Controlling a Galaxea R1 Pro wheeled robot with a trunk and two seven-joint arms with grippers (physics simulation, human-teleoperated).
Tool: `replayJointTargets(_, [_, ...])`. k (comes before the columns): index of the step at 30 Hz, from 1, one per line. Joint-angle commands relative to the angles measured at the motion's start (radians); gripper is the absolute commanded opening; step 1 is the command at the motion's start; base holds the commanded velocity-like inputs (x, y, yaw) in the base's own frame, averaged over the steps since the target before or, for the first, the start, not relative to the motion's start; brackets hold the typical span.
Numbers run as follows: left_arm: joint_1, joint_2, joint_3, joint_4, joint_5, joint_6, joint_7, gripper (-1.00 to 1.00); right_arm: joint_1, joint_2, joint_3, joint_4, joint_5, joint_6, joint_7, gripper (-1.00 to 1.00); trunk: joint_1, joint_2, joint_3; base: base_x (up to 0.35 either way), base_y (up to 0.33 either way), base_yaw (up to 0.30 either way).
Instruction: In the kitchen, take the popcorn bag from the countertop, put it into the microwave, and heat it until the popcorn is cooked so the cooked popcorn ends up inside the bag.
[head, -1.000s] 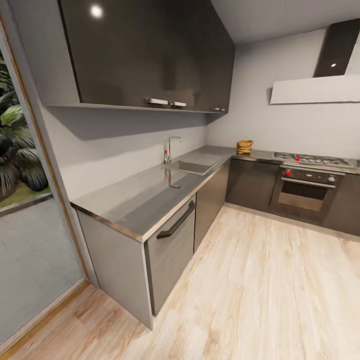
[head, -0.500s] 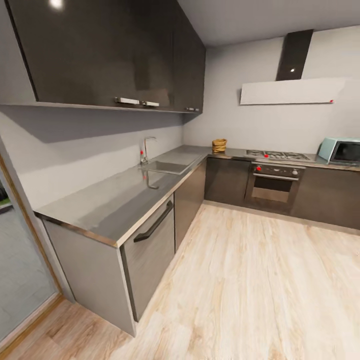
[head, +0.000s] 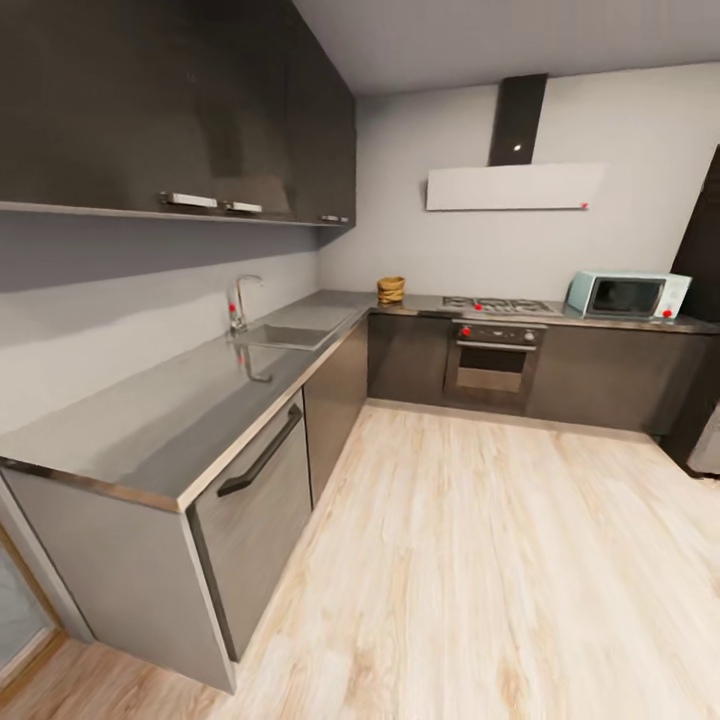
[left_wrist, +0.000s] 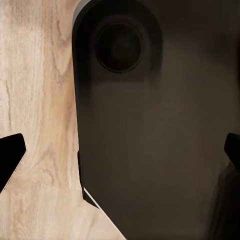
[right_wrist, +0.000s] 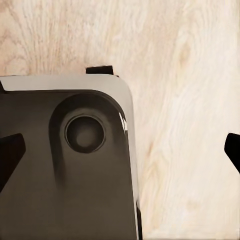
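Head faces kitchen corner; wrists floorward (close)

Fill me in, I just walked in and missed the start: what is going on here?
Nothing is being handled yet. The robot is looking across the kitchen from the wood floor. The popcorn bag sits on the countertop in the far corner, left of the gas hob. The microwave stands further right, door closed. Both wrist views look down at the floor and the robot's dark base, fingertips wide apart.

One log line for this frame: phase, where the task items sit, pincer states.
phase: approaching kitchen | popcorn bag: on countertop corner, left of hob | microwave: far right, door shut | left pincer: open, empty | right pincer: open, empty
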Motion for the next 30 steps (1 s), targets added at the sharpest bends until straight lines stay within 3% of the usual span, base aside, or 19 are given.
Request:
replayJointTargets(1, [0.001,0.000,0.000,-0.002,0.000,0.001,0.000,1.00,-0.001,0.000,-0.008,0.001,0.000,-0.004,0.000,1.00,0.000,0.000,-0.001,0.000,0.000,-0.298])
replayJointTargets(30, [0.001,0.000,0.000,-0.002,0.000,0.001,0.000,1.00,-0.001,0.000,-0.008,0.002,0.000,-0.005,0.000,1.00,0.000,0.000,-0.001,0.000,0.000,-0.298])
